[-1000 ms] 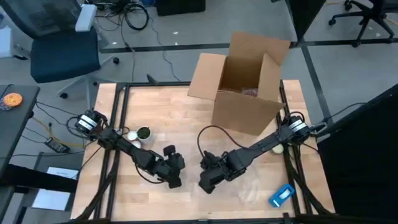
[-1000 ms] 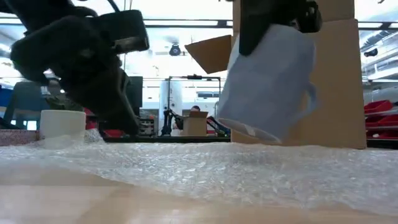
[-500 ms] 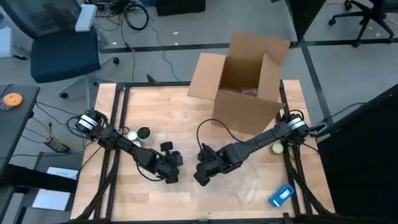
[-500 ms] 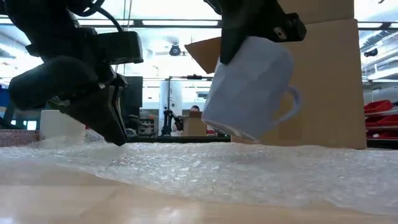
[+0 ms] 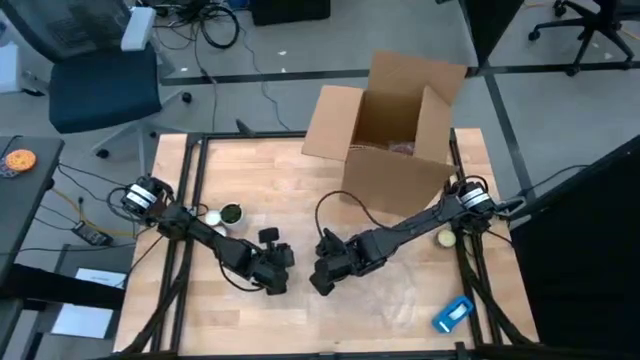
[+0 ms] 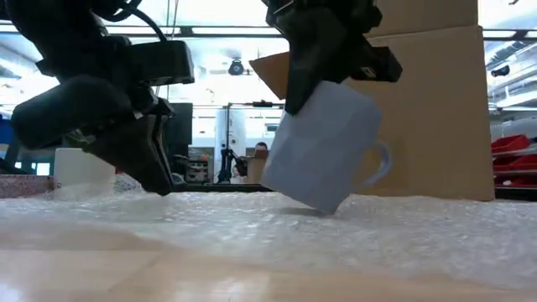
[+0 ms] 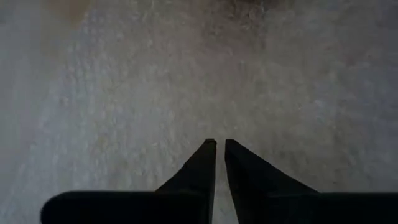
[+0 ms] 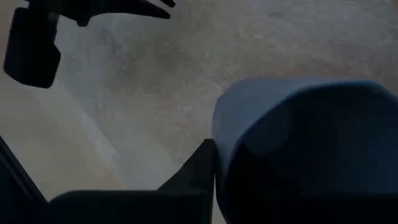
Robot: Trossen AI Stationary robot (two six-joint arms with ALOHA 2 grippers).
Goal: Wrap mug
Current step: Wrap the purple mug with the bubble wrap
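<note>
A pale blue mug (image 6: 323, 147) hangs tilted over a sheet of bubble wrap (image 6: 277, 231) spread on the front middle of the table. My right gripper (image 5: 322, 280) is shut on the mug. The mug's handle (image 6: 379, 164) points toward the table's right, and its lowest bottom edge (image 6: 323, 205) is at the wrap's surface. My left gripper (image 7: 219, 146) stands just left of the mug, low over the wrap, shut with nothing between its fingers. Whether it touches the wrap I cannot tell. My right gripper holds the mug by its rim (image 8: 217, 134), coming from above and slanting down. One finger (image 8: 202, 163) lies against the outside of the wall; the other is hidden in the mug's dark inside. The mug hangs tilted, its lower bottom edge at the bubble wrap.
An open cardboard box (image 5: 390, 130) stands at the far right. A white cup (image 5: 212, 216) and a green-filled one (image 5: 231, 213) sit at the left. A blue object (image 5: 453, 313) lies at the front right, a pale ball (image 5: 445, 238) beside the right arm.
My right gripper has carried the mug toward the table's left edge and down. The mug, clear above the wrap before, now has its bottom edge at the wrap and stays tilted. My left gripper has shifted a little toward the left edge and lower.
</note>
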